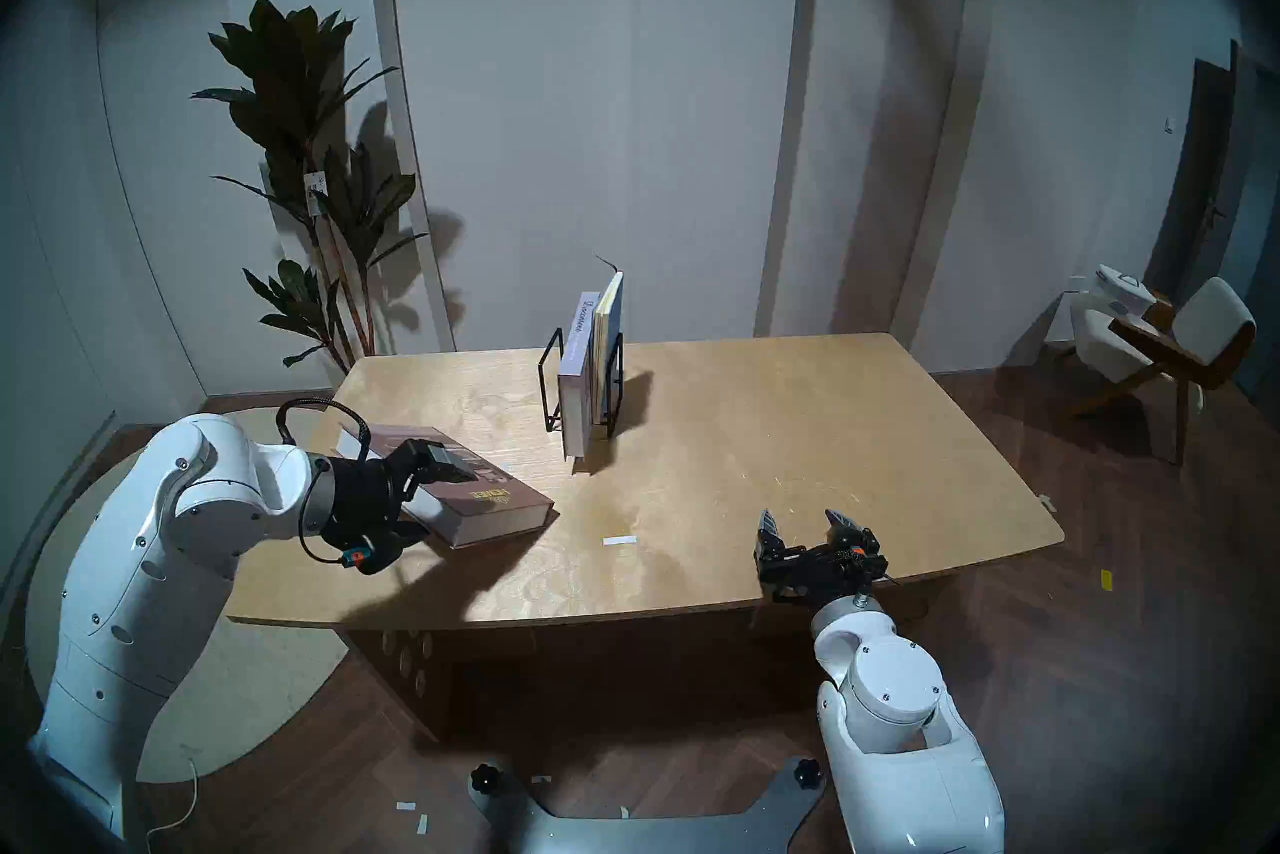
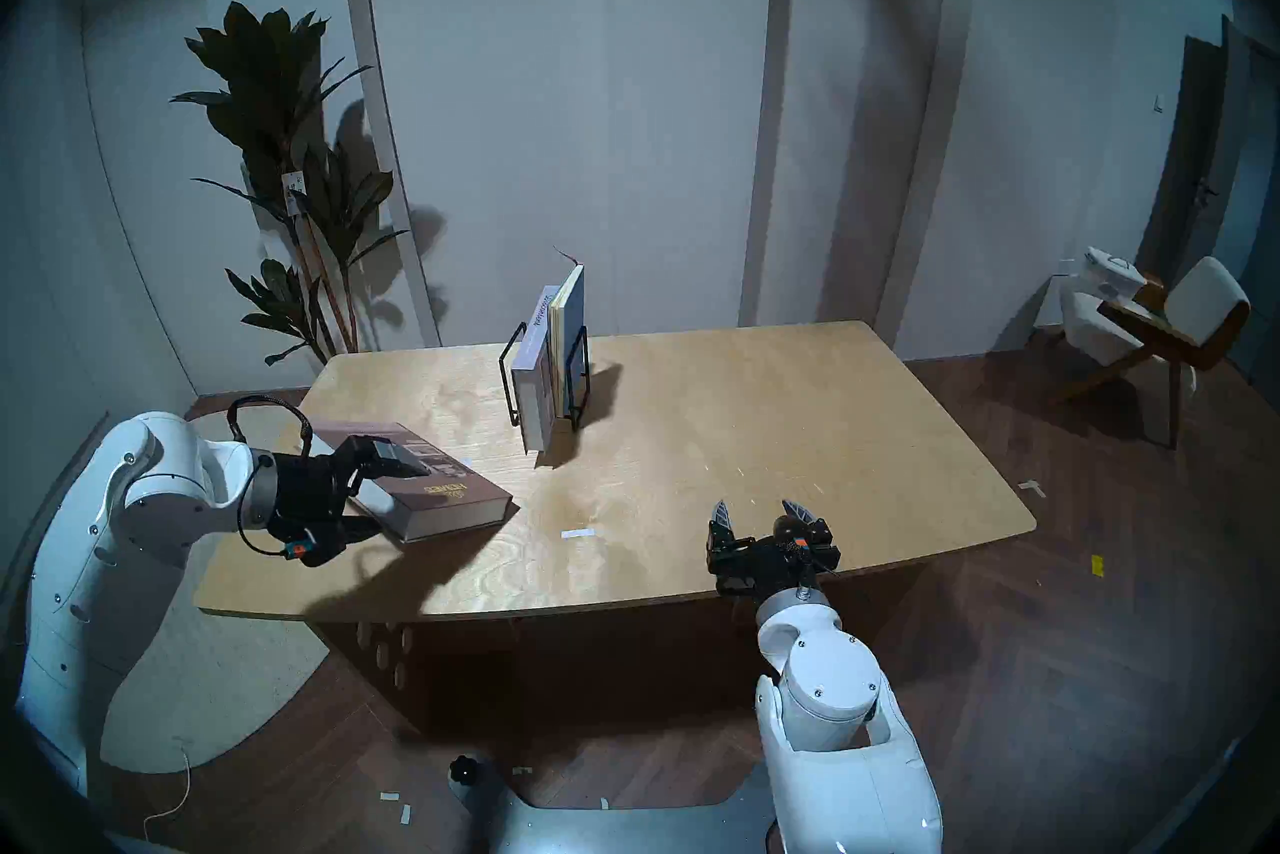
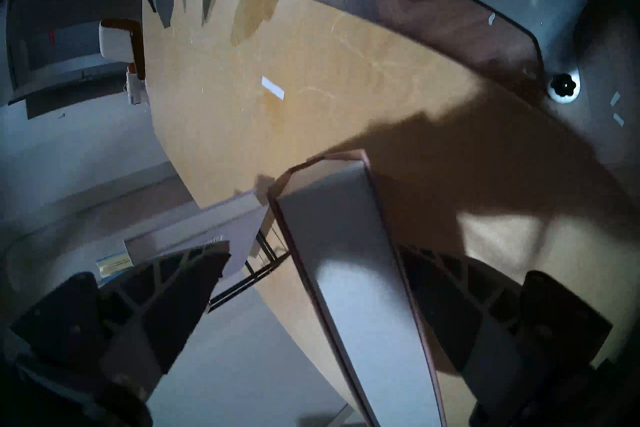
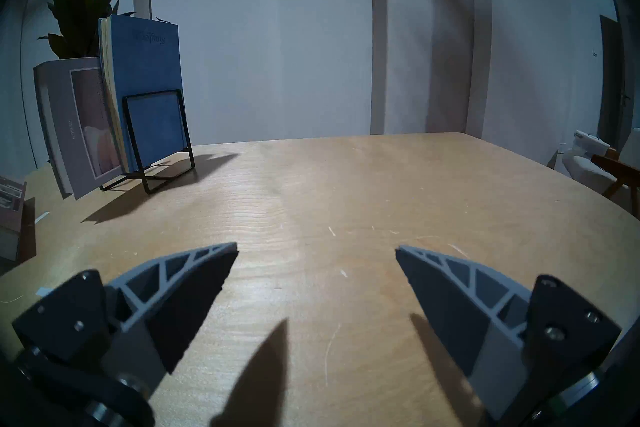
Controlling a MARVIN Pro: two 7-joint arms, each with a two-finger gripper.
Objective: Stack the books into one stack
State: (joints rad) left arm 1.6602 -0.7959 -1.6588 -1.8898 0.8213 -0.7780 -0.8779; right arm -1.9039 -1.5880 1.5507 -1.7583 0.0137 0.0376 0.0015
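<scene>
The thick brown book (image 1: 499,499) lies on the wooden table (image 1: 762,430) at the front left. My left gripper (image 1: 447,502) is open astride its left end. In the left wrist view the book's page edge (image 3: 346,242) runs between the fingers, with a clear gap to one finger (image 3: 173,294). The lavender-grey book (image 1: 575,388) and the thin blue book (image 1: 611,319) stand upright in the black wire rack (image 1: 541,388). Both also show in the right wrist view, lavender-grey (image 4: 69,124) and blue (image 4: 145,62). My right gripper (image 1: 801,520) is open and empty near the front edge.
A strip of white tape (image 1: 618,540) lies on the table between the grippers. A tall plant (image 1: 305,139) stands behind the table's far left corner. A chair (image 1: 1177,340) stands off to the right.
</scene>
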